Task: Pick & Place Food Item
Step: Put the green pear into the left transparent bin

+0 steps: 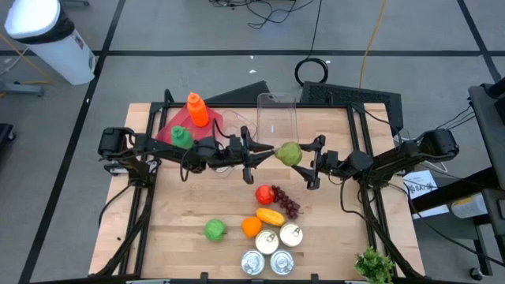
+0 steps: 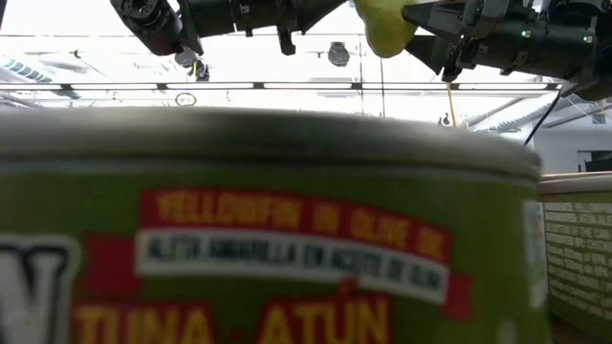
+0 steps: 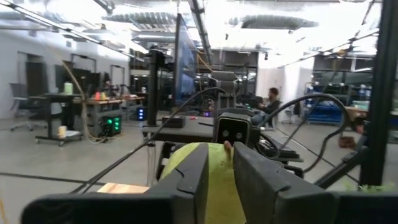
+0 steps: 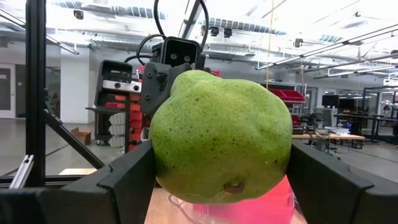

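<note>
pear [image 1: 289, 153] — between both end effectors

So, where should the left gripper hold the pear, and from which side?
By its narrow neck, coming in level from the left arm's side. The pear is up in the air with its neck pointing that way, and the right gripper clamps the wide belly, so only the neck is free. The left gripper has its fingers on either side of the neck.

I see the pear [image 1: 289, 153] between the left end effector [image 1: 261, 153] and right end effector [image 1: 310, 164], above the desk [image 1: 181, 213]; cans [image 1: 274, 248] lie nearer me.
</note>
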Robot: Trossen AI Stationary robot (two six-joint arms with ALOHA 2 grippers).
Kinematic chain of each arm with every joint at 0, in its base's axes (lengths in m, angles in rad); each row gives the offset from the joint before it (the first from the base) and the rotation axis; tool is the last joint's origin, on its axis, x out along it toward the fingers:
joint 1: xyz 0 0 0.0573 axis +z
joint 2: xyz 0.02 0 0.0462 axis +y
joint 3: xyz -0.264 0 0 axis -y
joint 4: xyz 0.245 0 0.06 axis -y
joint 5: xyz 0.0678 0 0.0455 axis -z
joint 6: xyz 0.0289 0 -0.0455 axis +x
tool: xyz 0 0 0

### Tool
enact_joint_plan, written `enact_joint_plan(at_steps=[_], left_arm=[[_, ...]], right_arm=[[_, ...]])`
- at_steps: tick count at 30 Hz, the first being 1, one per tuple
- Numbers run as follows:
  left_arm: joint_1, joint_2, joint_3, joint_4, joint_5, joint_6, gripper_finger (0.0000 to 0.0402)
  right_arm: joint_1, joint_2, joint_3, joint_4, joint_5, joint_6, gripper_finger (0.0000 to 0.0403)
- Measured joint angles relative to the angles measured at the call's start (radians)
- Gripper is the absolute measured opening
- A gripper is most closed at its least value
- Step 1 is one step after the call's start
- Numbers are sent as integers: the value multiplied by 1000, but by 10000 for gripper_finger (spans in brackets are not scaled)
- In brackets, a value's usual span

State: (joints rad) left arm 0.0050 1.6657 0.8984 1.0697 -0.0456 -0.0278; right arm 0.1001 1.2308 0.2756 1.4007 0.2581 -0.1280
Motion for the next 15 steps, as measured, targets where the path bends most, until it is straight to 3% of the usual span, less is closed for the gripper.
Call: enact_joint_plan(at_steps=[6,15], left_arm=[[0,0,46,-66,62,18,12],[0,-1,55,-77,71,31,9]], right_arm=[[0,0,0,-2,0,1,303],[0,0,0,-4,-1,6,303]])
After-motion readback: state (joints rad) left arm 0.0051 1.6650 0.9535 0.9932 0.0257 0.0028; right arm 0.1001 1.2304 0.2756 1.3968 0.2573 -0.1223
